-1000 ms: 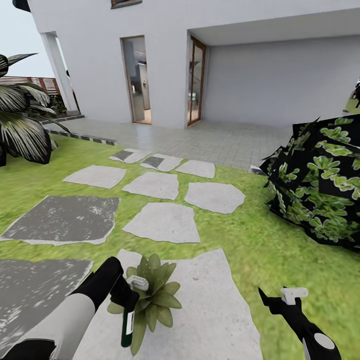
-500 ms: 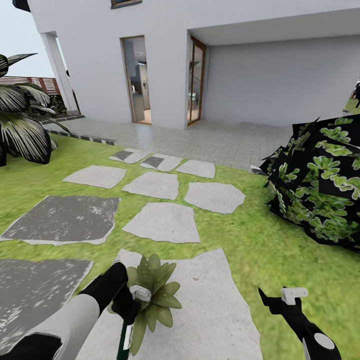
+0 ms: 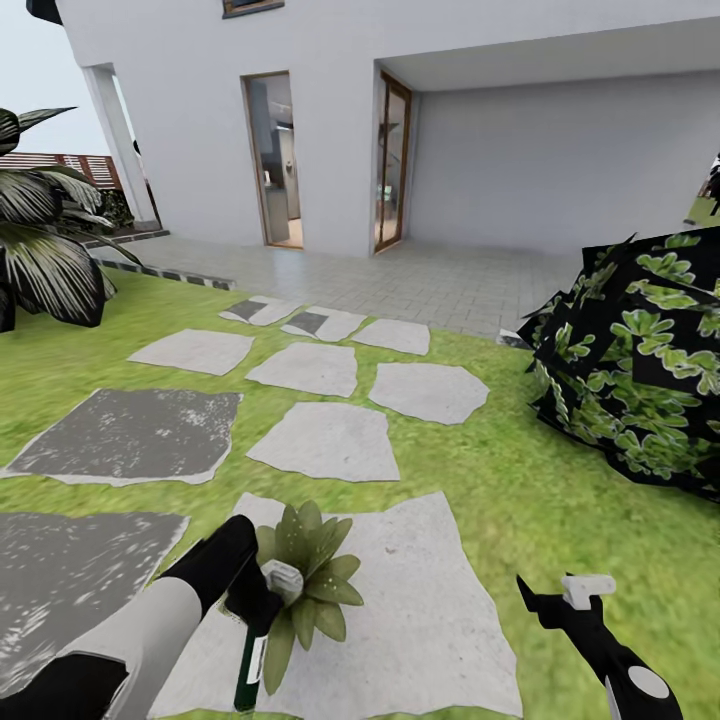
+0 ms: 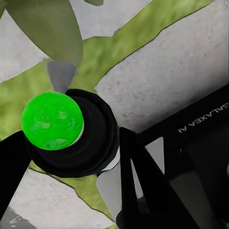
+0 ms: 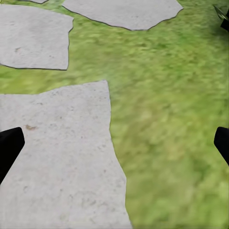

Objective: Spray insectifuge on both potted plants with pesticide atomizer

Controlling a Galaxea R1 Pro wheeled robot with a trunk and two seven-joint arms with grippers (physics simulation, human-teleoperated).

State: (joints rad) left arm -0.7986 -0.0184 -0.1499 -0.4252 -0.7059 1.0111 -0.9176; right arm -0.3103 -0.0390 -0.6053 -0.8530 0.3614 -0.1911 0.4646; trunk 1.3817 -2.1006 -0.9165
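Left gripper (image 3: 250, 608) clamped on pesticide atomizer (image 3: 250, 668), black and green head beside potted plant (image 3: 305, 580) on stepping stone (image 3: 420, 610). Bottle likely light, rigid, slick; neck grip suits. Right gripper (image 3: 565, 600) spread, empty.

Green lawn (image 5: 162, 119) seen from above, with three pale grey stepping stones set into it. The largest stone (image 5: 57, 157) is closest, a second stone (image 5: 31, 40) lies beyond it, and a third stone (image 5: 124, 12) lies farther off. The right claw (image 5: 114, 145) has two black fingertips (image 5: 9, 145) spread wide apart, holding nothing.
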